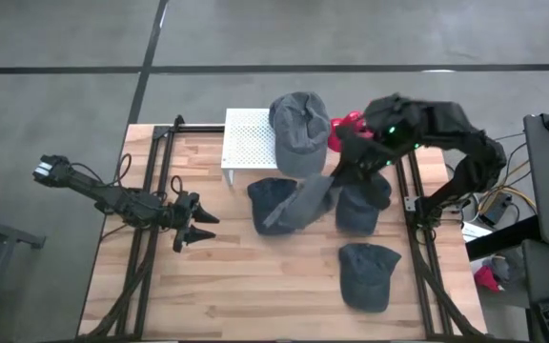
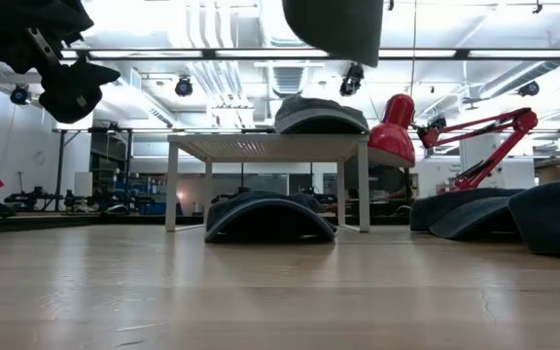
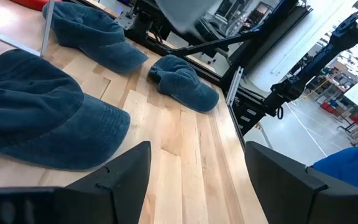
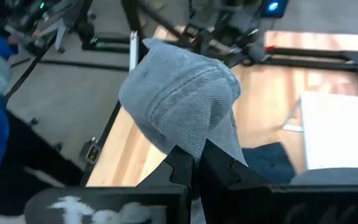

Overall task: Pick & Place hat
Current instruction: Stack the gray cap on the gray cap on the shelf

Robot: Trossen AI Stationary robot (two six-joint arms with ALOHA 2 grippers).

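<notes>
Several denim caps lie by the white rack (image 1: 248, 141); the right gripper (image 1: 336, 181) pinches a grey cap (image 1: 305, 202) aloft, the left gripper (image 1: 198, 227) idles spread. Low down, only the cap's edge (image 2: 333, 29) shows. Right wrist: fingers (image 4: 219, 165) clamp fabric (hold firm, lift clear); the brim is hidden.

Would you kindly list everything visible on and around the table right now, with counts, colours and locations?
Hat on rack: one, grey-blue, atop the white rack.
Held hat: one, grey-blue, hanging from the right gripper above the table's middle.
Hats on table: three, dark blue; one beside the rack, one under the right arm, one nearest the front edge.
White rack: one, perforated top, at the table's far edge.
Desk lamp: one, red, beside the rack.
Table: one, light wood.
Left gripper: open, idle over the table's left side.
Right gripper: shut on the held hat.
</notes>
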